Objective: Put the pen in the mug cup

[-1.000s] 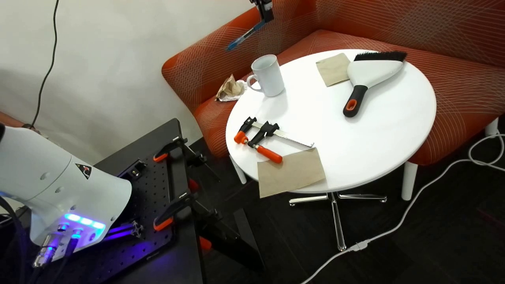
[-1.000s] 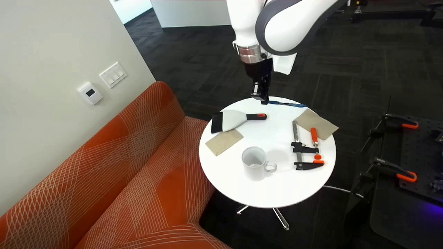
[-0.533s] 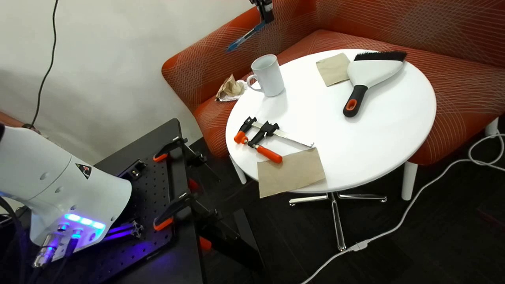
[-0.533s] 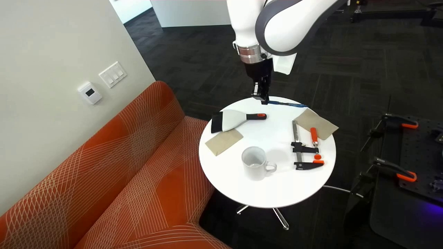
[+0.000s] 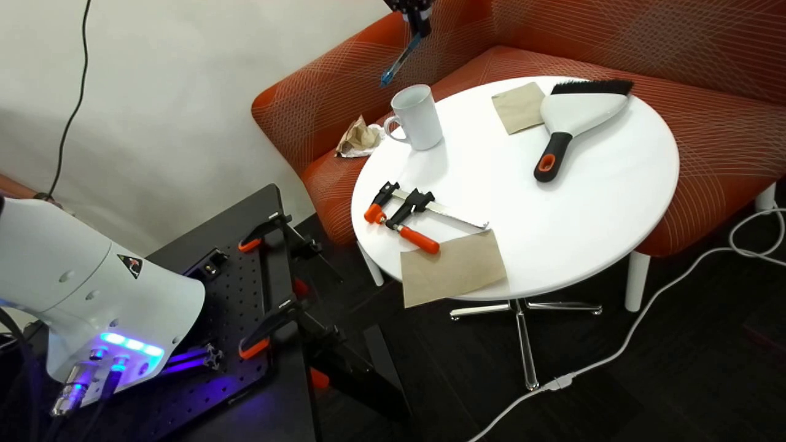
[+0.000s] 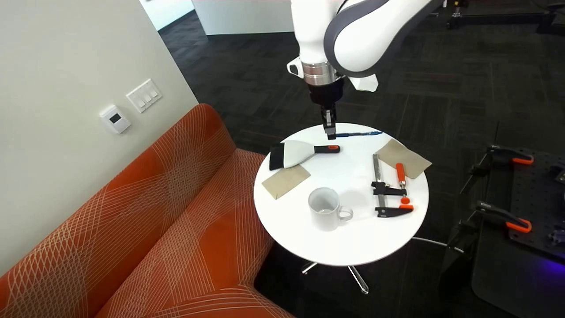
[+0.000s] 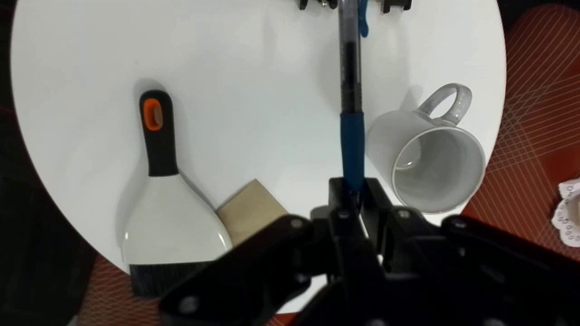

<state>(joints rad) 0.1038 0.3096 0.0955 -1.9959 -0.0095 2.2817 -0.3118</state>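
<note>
Blue lights (image 5: 132,344) glow on my base (image 5: 144,301); the round tabletop (image 6: 348,170) looks washed out; my wrist view blurs my gripper (image 7: 355,190).

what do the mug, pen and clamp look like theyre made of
White cylindrical mug: probably glazed ceramic; the wrist view shows a glossy highlight inside.
Slim blue pen with a clear barrel: likely smooth plastic, as a dark core shows through.
Black-and-orange bar clamp: its silvery, shiny bar looks like metal; the smooth orange handle could be plastic or lacquered wood.

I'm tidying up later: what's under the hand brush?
A piece of brown paper sticks out from under the hand brush. The brush covers the rest of it and whatever else may lie beneath.
</note>
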